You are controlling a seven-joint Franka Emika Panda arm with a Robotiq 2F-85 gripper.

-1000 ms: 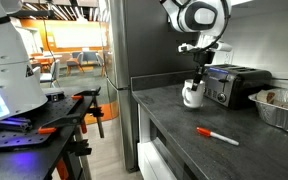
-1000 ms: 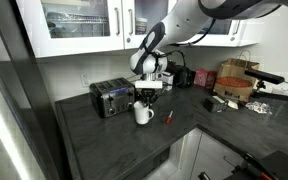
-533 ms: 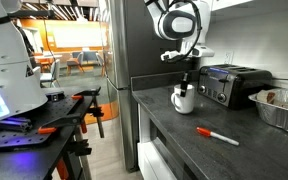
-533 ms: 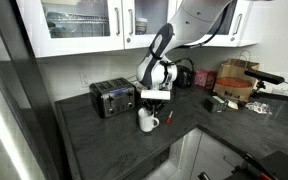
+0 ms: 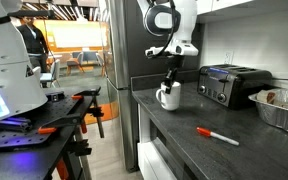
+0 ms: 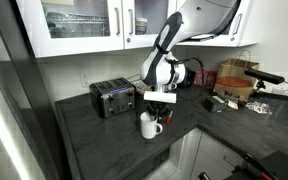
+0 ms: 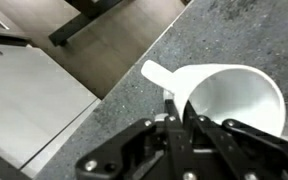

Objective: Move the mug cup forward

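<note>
Where the dark speckled counter (image 5: 179, 140) runs beneath white cabinets (image 6: 84, 25) in a kitchen corner, we see the hand (image 5: 171, 82) pinched tight on the rim of the mug cup (image 5: 168, 98), close to the counter's edge with bare floor beyond. In an exterior view a black toaster (image 5: 227, 84) stands to its right, while a red-tipped marker (image 5: 216, 135) and a foil tray (image 5: 281, 108) lie well apart.
</note>
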